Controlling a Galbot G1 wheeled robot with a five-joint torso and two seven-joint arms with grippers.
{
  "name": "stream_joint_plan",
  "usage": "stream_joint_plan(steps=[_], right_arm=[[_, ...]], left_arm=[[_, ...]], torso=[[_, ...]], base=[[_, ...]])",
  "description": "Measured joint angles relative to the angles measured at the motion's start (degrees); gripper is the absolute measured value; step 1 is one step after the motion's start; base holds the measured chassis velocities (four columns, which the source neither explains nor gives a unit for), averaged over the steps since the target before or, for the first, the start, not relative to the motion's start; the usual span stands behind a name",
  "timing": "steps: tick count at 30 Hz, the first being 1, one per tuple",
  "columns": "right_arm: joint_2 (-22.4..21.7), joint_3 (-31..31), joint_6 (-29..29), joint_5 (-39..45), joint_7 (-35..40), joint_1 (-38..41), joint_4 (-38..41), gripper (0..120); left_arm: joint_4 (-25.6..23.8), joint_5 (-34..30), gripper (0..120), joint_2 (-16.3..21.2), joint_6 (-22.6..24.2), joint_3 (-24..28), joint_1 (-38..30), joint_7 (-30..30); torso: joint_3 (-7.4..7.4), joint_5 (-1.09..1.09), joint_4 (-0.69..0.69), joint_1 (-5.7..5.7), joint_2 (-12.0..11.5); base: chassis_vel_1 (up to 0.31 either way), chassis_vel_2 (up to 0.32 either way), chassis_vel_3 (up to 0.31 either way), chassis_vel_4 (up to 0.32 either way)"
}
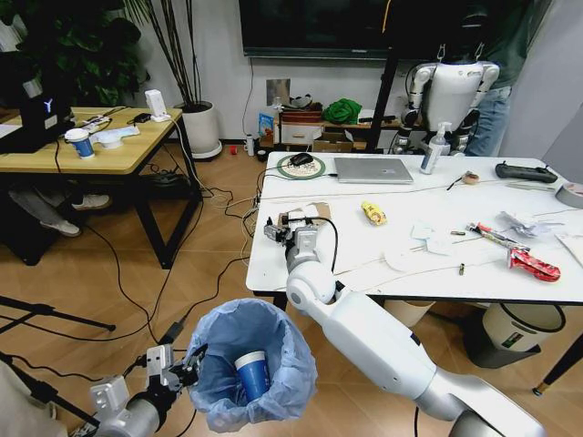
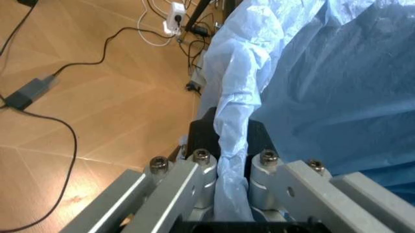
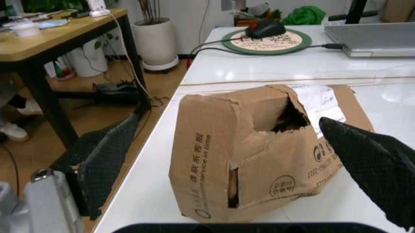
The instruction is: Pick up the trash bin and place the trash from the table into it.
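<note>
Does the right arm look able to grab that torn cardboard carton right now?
Probably yes. The right gripper is open, its fingers either side of the cardboard carton at the table edge, nothing between them.

Setting: an office or robotics lab. Indicators: wood-pattern floor with loose cables [image 1: 137, 273]; a wooden desk [image 1: 86, 150] carrying electronics; a white table [image 1: 401, 264] with a laptop [image 1: 372, 170] and mouse [image 1: 301, 158]; a wall screen [image 1: 310, 27]; potted plants [image 1: 196, 114]; a second robot [image 1: 451, 91] standing behind.
</note>
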Motion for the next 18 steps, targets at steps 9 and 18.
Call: stream_joint_plan(steps=[9, 18], right_arm=[[-0.6, 0.2, 0.4, -1.2, -0.7, 0.1, -0.8, 72], [-0.8, -0.1, 0.7, -0.9, -0.9, -0.3, -0.6, 37]], left_arm=[[0.2, 0.0, 2, 0.1, -0.1, 0.2, -0.3, 0.0], [0.4, -0.1, 2, 0.0, -0.1, 0.3, -0.5, 0.1]], torso=[[0.00, 0.00, 0.00, 0.00, 0.0], [0.00, 0.00, 0.00, 0.00, 0.0]], base=[[0.000, 0.000, 0.000, 0.000], [0.000, 0.000, 0.000, 0.000]])
